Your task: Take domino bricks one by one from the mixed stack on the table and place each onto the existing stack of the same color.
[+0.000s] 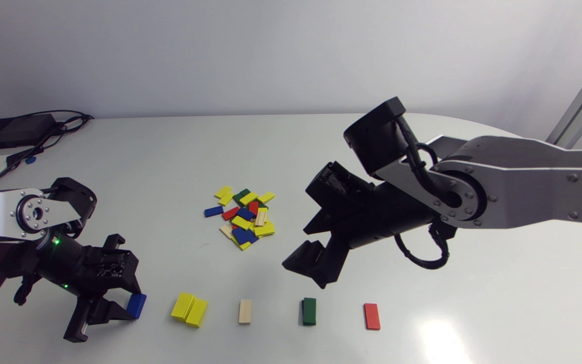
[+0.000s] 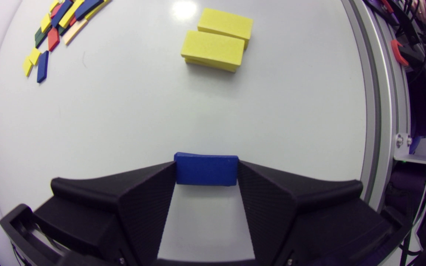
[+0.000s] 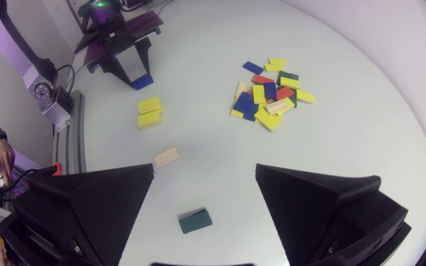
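My left gripper (image 1: 130, 304) (image 2: 206, 173) is at the front left of the table, shut on a blue brick (image 1: 136, 305) (image 2: 205, 168) by its two short ends. In the right wrist view this blue (image 3: 142, 82) looks two layers thick. The mixed pile (image 1: 243, 217) (image 3: 268, 96) lies mid-table with yellow, blue, red, green and cream bricks. Along the front stand two yellow stacks (image 1: 189, 309) (image 2: 215, 48), a cream brick (image 1: 245, 311), a green stack (image 1: 309, 311) (image 3: 195, 221) and a red brick (image 1: 372, 316). My right gripper (image 1: 316, 263) (image 3: 204, 170) hangs open above and just behind the green stack, holding nothing.
A black box (image 1: 13, 130) with cables sits at the table's far left corner. The table's front edge with its metal rail (image 2: 374, 111) runs close beside the yellow stacks and the left gripper.
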`<state>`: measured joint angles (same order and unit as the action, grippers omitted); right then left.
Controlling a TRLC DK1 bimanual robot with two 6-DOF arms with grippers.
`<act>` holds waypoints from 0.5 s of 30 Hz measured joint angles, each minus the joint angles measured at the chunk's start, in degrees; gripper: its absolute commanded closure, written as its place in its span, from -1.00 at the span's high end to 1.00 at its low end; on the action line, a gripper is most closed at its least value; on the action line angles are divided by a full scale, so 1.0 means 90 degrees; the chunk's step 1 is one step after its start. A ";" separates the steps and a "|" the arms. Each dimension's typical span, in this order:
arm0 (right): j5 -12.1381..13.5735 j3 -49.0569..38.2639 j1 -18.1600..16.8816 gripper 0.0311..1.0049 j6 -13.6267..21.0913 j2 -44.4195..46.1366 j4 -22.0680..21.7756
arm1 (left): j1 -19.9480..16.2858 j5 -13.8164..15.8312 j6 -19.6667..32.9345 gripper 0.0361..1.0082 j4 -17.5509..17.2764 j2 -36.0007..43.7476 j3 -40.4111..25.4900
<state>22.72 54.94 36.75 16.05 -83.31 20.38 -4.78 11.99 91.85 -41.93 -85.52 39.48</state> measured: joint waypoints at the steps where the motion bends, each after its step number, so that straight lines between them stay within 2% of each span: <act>1: 0.0000 0.0002 0.0000 0.92 0.0000 0.0000 0.0000 | -0.0005 0.0000 0.0002 0.16 0.0002 0.0000 -0.0010; 3: 0.0000 0.0000 0.0000 0.92 0.0000 0.0000 0.0000 | -0.0005 -0.0010 0.0002 0.16 0.0000 0.0000 -0.0019; 5: 0.0000 0.0000 0.0000 0.92 0.0000 0.0000 0.0000 | -0.0005 -0.0024 0.0002 0.34 0.0000 0.0000 -0.0024; 8: 0.0000 0.0000 0.0000 0.92 0.0000 0.0000 0.0000 | -0.0005 -0.0027 0.0002 0.38 0.0000 0.0000 -0.0024; 11: 0.0000 0.0000 0.0000 0.92 0.0000 0.0000 0.0000 | -0.0005 -0.0036 0.0002 0.74 0.0000 0.0000 -0.0024; 14: 0.0000 0.0000 0.0002 0.92 0.0000 0.0000 0.0000 | -0.0005 -0.0049 0.0002 0.94 -0.0002 0.0012 -0.0024; 15: 0.0000 0.0000 0.0002 0.92 0.0000 0.0000 0.0002 | -0.0005 -0.0049 0.0005 0.95 -0.0005 0.0039 -0.0024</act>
<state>22.72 54.94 36.77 16.05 -83.31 20.40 -4.82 11.55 91.90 -41.98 -85.17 39.27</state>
